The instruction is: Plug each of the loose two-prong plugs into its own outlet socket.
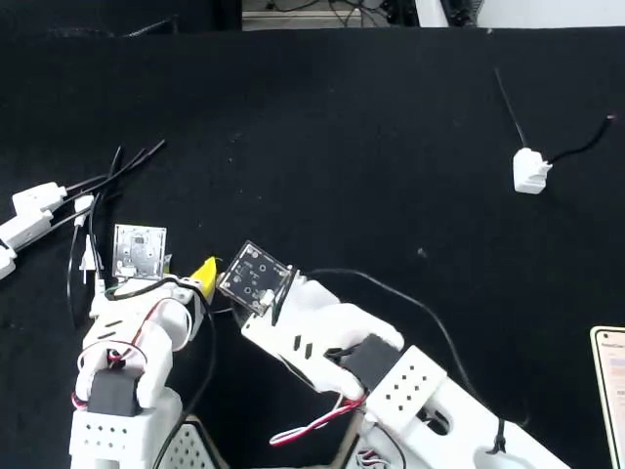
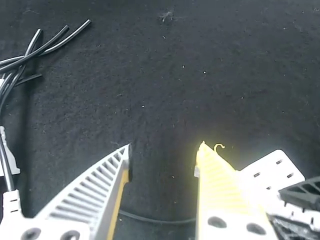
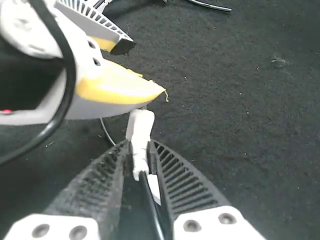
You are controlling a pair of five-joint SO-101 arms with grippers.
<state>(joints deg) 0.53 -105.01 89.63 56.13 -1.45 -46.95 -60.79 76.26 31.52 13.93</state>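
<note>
Plug [image 3: 141, 122] pinched tight in the right gripper [image 3: 140, 146]: carry step in hand.
Left gripper [image 2: 164, 150] gapes empty beside it (handover, maybe?); next, prongs need squaring up for insertion.

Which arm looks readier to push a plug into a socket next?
The right: the right claw is shut on a white plug, while the left claw stands open and empty beside it.
</note>
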